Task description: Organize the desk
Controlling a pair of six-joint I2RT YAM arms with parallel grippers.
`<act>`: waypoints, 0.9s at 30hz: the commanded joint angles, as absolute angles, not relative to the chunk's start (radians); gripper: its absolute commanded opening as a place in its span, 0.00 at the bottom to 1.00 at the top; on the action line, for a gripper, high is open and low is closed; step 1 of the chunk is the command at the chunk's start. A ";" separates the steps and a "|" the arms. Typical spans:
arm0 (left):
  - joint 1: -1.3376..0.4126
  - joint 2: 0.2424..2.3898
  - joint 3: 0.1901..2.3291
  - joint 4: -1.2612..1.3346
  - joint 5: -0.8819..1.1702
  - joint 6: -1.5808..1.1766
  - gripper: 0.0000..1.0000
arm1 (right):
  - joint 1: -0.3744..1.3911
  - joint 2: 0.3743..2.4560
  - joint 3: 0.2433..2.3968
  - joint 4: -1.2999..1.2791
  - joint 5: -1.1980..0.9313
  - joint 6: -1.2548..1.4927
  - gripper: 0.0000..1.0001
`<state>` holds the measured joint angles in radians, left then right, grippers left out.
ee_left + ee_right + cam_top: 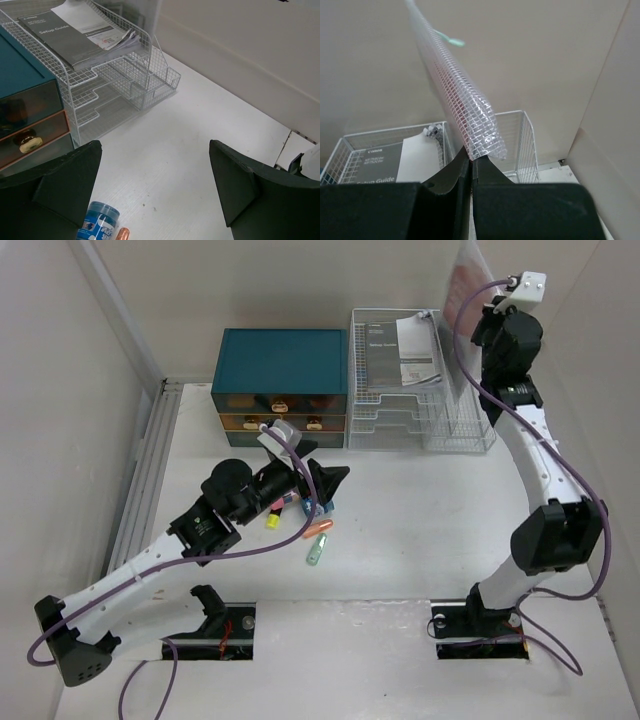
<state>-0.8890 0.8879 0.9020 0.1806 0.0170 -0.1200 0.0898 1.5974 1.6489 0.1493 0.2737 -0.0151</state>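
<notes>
The left gripper (155, 145) hangs spread wide over open desk (430, 530) beside scattered markers (320, 537). The right gripper (471, 158), clamped on a clear mesh pouch (465, 105) at its side edge, holds it above the wire rack (420, 415).

Overhead view looks down on the desk (420, 530); both close wrist views share the wire rack (90, 75).
</notes>
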 commanded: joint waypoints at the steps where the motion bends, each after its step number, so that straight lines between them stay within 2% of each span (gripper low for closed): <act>1: -0.891 0.874 0.894 0.212 0.011 -0.106 0.87 | 0.101 1.624 1.716 0.219 0.296 -0.018 0.00; 16: -0.891 0.893 0.894 0.212 0.002 -0.097 0.87 | 0.121 1.678 1.583 0.380 0.235 -0.058 0.00; 27: -0.891 0.902 0.894 0.212 -0.017 -0.097 0.87 | 0.026 1.706 1.424 0.572 0.020 -0.011 0.00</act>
<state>-0.8890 0.9031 0.8978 0.1749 -0.0067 -0.1112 0.0505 1.7164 1.4277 0.3840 0.1085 -0.0452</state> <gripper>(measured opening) 0.866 0.036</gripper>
